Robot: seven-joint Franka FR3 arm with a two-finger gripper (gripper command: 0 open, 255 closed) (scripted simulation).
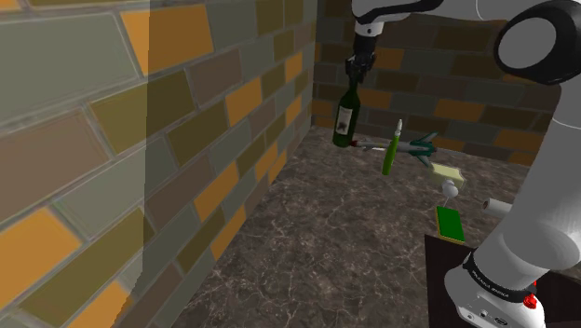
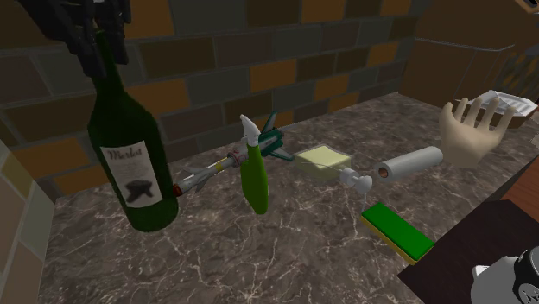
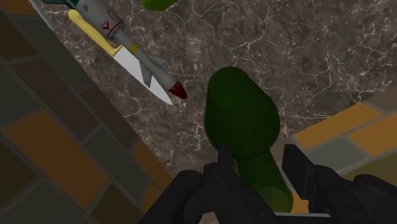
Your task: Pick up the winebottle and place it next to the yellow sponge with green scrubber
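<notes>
Sponge, yellow under green scrubber, lies near the stand; farther off, by the brick wall, the gripper clamps the winebottle by its neck, apparently lifted; carrying seems underway; next, lower it beside the sponge.

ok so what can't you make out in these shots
Wine bottle, top end: second exterior view, covered by the gripper.
Bottle label: shoulder view, print too small to read.
Toy rocket: wrist view, tail cut off by the picture edge.
</notes>
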